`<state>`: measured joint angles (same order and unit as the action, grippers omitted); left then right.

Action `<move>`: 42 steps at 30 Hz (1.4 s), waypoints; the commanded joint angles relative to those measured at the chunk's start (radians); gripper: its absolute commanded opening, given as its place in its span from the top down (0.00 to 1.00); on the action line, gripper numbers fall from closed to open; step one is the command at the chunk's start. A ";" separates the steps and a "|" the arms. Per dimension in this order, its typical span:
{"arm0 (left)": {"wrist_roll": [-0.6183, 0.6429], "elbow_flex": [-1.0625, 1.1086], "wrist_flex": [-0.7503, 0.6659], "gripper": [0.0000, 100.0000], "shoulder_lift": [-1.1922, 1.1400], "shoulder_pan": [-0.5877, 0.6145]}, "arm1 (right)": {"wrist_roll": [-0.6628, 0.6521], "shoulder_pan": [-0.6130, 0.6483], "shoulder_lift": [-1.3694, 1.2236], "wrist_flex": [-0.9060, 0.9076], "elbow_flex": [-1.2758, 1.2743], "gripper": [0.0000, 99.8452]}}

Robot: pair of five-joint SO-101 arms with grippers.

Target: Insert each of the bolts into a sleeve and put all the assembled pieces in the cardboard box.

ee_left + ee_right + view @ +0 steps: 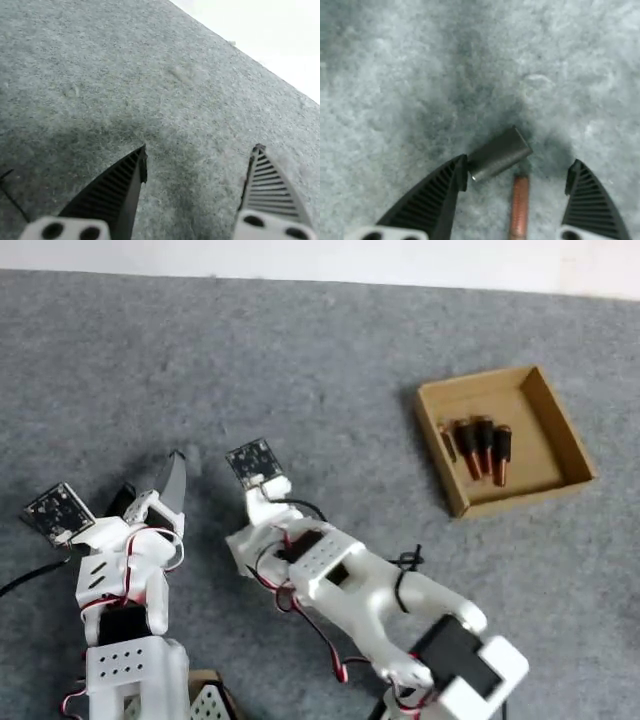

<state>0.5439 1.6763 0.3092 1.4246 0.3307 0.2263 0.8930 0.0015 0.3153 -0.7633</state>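
A: While hanging low over the grey worktop (330, 350), released or clenched, those fingers of the right gripper (520, 161)?

B: Released. Spread wide, grasping nothing. Between them, flat on the worktop, a dark sleeve (497, 152) and a copper bolt (520, 205).

A: Joined already?

B: Not joined. As for the sleeve: lies tilted across the gap, one end right at the tip of one finger. Cannot tell whether touching or just shy of it. As for the bolt: lies just beside the sleeve's long side, shank pointing back toward the wrist, far end hidden.

A: And the left gripper (200, 147)?

B: Released too. Fingers wide apart, grasping nothing, bare grey worktop between the tips. Seen from the high view, sits toward the near left of the worktop.

A: Whereabouts of the cardboard box (527, 494)?

B: Stands open-topped toward the far right of the worktop, well apart from both grippers. Holds three assembled pieces (483, 448), dark heads with copper shanks, lying side by side on the side of the box nearer the grippers. Next to them, by the wall, one thinner piece (448, 443), too small to tell what.

A: Sleeve and bolt outside the box, then?

B: Outside, well apart from it, down between the right fingers.
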 commanded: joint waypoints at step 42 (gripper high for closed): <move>0.003 -0.045 -0.025 0.70 0.012 -0.016 | -0.002 -0.005 -0.027 0.334 0.240 0.71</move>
<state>0.5439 1.6763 0.3061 1.4246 0.3307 0.2232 0.8531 -0.0276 0.6314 -0.6007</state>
